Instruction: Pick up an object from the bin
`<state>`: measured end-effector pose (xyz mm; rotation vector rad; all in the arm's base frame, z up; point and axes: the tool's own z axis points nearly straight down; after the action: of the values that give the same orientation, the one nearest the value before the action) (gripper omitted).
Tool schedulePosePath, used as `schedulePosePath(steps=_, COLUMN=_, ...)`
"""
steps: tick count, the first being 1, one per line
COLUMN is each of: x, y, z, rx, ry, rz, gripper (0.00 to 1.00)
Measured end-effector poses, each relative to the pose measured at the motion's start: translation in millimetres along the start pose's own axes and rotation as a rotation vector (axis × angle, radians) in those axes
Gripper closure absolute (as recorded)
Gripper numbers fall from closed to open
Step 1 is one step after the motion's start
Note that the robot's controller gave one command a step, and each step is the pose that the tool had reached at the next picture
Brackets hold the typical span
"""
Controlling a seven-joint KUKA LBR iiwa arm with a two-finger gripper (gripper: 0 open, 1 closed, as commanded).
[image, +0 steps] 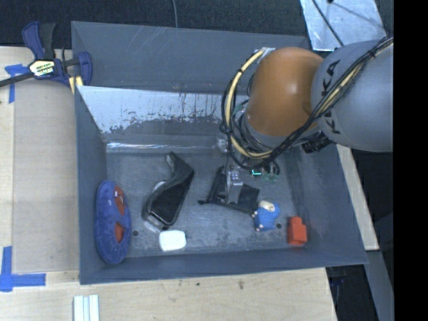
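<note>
gripper (229, 187) hangs low over a flat black piece (245, 198) mid-bin, likely lining up a grasp; spread or pressed together, i cannot tell.

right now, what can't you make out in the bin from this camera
- Tool, camera view: pale grey against the black flat thing below it, but whether they touch cannot be told.
- Far right corner of the bin, camera view: hidden by the arm's orange cover.
- Small blue and white thing, camera view: too small to tell its kind.
</note>
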<state>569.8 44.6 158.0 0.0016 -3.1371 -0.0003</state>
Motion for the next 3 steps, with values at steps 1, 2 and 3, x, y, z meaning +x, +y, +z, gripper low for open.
schedulePosePath(steps=1, x=11.3, y=-0.9, z=92.3, rx=0.0, ry=-0.001, rz=0.07, gripper=0.0)
schedulePosePath(steps=2, x=9.9, y=-1.2, z=91.4, rx=0.0, ry=-0.004, rz=0.071, gripper=0.0)
schedulePosePath(steps=3, x=9.2, y=-1.4, z=90.9, rx=-0.001, ry=-0.006, rz=0.071, gripper=0.0)
